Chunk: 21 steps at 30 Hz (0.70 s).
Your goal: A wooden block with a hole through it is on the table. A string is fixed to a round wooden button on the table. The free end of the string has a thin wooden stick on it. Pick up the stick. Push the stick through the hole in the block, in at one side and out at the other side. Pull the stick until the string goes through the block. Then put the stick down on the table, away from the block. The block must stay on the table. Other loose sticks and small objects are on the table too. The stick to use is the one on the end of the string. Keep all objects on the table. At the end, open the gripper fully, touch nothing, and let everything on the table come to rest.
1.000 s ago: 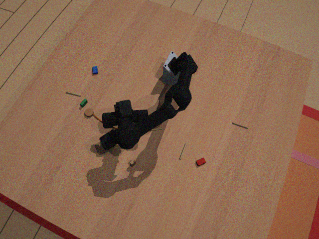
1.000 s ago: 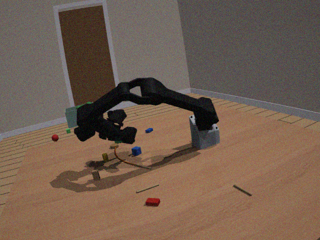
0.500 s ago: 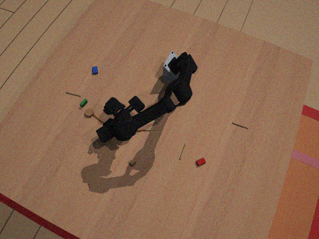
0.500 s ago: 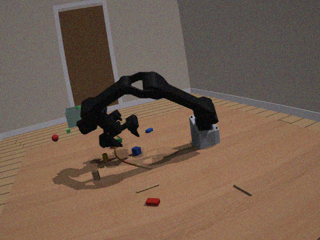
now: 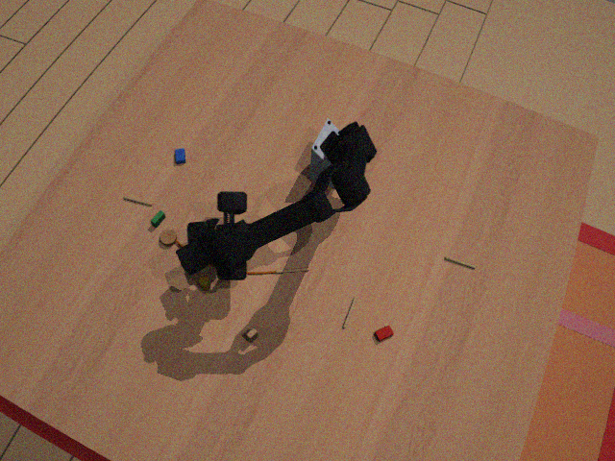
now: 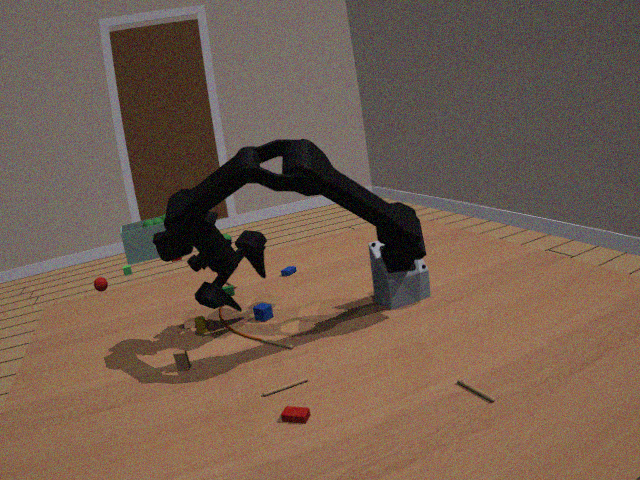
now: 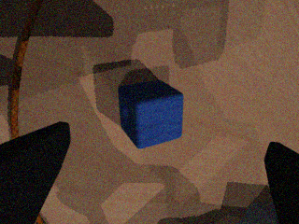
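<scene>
The blue block (image 6: pixel 263 312) (image 7: pixel 156 117) is by the open fingers; no hole can be made out. It appears to stand on the table. The arm hides it in the top view. My gripper (image 6: pixel 252 292) (image 7: pixel 170 143) is wide open and empty, its fingertips above and to either side of the block. The round button (image 5: pixel 167 237) lies left of the hand. The orange string (image 5: pixel 260 273) (image 6: pixel 227 325) (image 7: pixel 14 93) runs under the hand and beside the block, not through it. The stick (image 5: pixel 293 271) (image 6: pixel 276 343) on its end lies on the table.
Loose sticks (image 5: pixel 137 202) (image 5: pixel 459 263) (image 5: pixel 348 313) lie around. A yellow piece (image 5: pixel 204 282) (image 6: pixel 200 324), a brownish block (image 5: pixel 251 334) (image 6: pixel 181 360), a green block (image 5: pixel 158 218), a small blue block (image 5: pixel 180 156) (image 6: pixel 288 270) and a red block (image 5: pixel 383 332) (image 6: pixel 295 414) are on the table.
</scene>
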{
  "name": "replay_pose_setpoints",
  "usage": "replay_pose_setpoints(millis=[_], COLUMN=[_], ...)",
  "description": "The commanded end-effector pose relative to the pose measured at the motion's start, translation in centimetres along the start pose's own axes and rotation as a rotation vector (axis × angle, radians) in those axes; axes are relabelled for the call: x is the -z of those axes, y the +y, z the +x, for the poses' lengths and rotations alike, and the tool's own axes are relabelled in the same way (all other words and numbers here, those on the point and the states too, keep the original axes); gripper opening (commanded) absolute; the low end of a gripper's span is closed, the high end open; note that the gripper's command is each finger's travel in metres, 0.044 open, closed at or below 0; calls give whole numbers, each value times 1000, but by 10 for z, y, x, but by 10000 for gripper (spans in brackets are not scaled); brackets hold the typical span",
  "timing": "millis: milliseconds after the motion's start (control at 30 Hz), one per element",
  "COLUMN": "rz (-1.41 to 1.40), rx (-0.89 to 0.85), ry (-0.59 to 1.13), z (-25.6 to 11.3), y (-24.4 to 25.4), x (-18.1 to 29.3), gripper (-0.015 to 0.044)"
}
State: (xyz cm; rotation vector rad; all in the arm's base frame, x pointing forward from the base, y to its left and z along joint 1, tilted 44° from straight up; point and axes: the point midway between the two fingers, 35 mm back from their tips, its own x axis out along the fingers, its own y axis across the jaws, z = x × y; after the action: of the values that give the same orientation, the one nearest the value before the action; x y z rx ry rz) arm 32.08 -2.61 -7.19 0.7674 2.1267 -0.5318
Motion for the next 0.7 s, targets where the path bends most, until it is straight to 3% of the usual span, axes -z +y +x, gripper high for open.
replay_pose_setpoints(millis=[0, 667], rz=[-786, -1883], rx=[-190, -324], ry=[-46, -414], z=[10, 13], y=[-13, -25], x=[1, 4], gripper=[440, 440])
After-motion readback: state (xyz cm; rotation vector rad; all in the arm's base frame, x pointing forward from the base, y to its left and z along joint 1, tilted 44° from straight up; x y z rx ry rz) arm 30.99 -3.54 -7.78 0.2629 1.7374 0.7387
